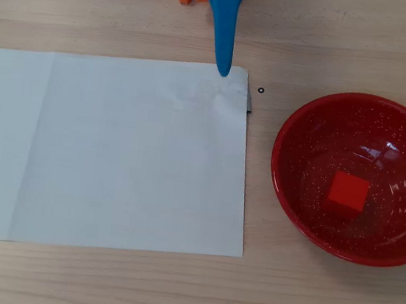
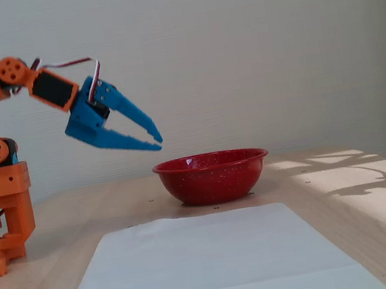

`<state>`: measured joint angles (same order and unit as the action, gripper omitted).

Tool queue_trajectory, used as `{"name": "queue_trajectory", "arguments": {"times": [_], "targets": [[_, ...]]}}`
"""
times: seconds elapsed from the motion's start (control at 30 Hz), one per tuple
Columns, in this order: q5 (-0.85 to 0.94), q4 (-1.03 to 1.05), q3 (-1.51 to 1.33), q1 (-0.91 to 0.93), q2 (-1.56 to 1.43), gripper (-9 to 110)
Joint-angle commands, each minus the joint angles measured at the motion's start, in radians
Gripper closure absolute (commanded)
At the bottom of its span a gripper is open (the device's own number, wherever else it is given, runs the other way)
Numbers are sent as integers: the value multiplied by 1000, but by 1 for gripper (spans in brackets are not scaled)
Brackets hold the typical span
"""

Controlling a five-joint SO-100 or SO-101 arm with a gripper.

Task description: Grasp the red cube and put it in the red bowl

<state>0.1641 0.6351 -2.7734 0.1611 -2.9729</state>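
The red cube (image 1: 348, 192) lies inside the red bowl (image 1: 294, 133), near the middle of its floor. In the fixed view the bowl (image 2: 212, 177) stands on the table beyond the paper and its wall hides the cube. My blue gripper (image 2: 157, 140) hangs in the air to the left of the bowl and above its rim, open and empty. In the overhead view only its blue finger (image 1: 223, 32) shows at the top edge, tip over the paper's far corner, and the gripper (image 1: 223, 69) is well left of the bowl.
A white sheet of paper (image 1: 107, 151) covers the left and middle of the wooden table. The orange arm base (image 2: 1, 214) stands at the left in the fixed view. Small black marks (image 1: 261, 91) dot the table.
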Motion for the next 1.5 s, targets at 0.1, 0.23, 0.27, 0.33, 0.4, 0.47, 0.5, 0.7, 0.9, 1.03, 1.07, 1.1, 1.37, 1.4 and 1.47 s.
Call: {"name": "queue_trajectory", "arguments": {"times": [0.1,0.23,0.27,0.33,0.4,0.47,0.5,0.7,0.9,1.03,1.07,1.1,1.37,1.4,1.47], "targets": [[-44,-100,-150,-74,-175,101],[-46,-126,-282,-87,-259,101],[-48,-130,-310,-89,-278,101],[-48,-138,-365,-91,-311,101],[-17,-72,-367,-92,-321,101],[8,-11,-367,-89,-321,101],[20,23,-367,-87,-321,101],[58,270,-367,-89,-321,101],[71,279,-367,-84,-321,101],[78,284,-367,-86,-319,101],[78,284,-367,-86,-319,101],[78,284,-367,-86,-319,101],[92,287,-367,-94,-319,101],[91,287,-367,-94,-319,101],[89,287,-367,-94,-319,101]]}}
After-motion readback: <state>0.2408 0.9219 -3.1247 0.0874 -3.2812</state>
